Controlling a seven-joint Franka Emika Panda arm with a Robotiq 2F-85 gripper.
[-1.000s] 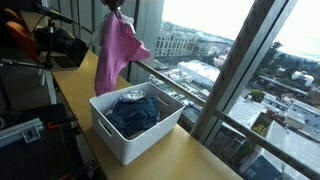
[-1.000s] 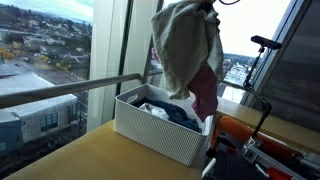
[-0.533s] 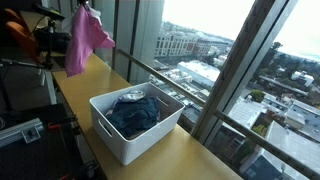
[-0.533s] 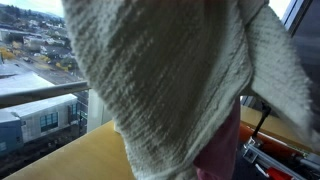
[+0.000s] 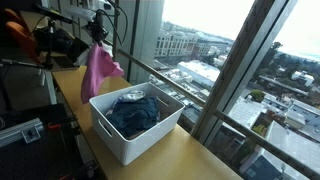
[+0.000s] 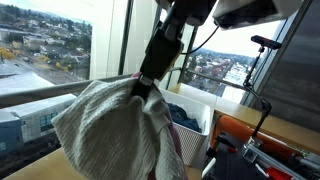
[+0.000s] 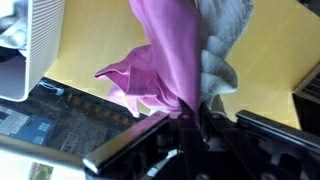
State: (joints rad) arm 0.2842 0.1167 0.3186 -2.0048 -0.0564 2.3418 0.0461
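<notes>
My gripper (image 5: 99,38) is shut on a bunch of cloth: a pink garment (image 5: 99,70) and a grey knitted towel (image 6: 110,135) hang from it together. In the wrist view the pink garment (image 7: 165,55) and the grey towel (image 7: 222,40) are pinched between the gripper (image 7: 190,112) fingers, above the wooden tabletop (image 7: 270,60). The cloth hangs beside the white basket (image 5: 125,137), at its end away from the window's far side. The basket holds dark blue clothes (image 5: 133,113). The basket's corner shows in the wrist view (image 7: 35,50).
A wooden counter (image 5: 190,158) runs along a tall window with a metal rail (image 5: 170,84). Camera gear and stands (image 5: 50,45) sit behind the arm. Something orange and a black platform are next to the basket (image 6: 195,118).
The arm has swung and lowered the hanging cloth, from high over the basket, out past its end, then down beside it. The grip has stayed shut.
</notes>
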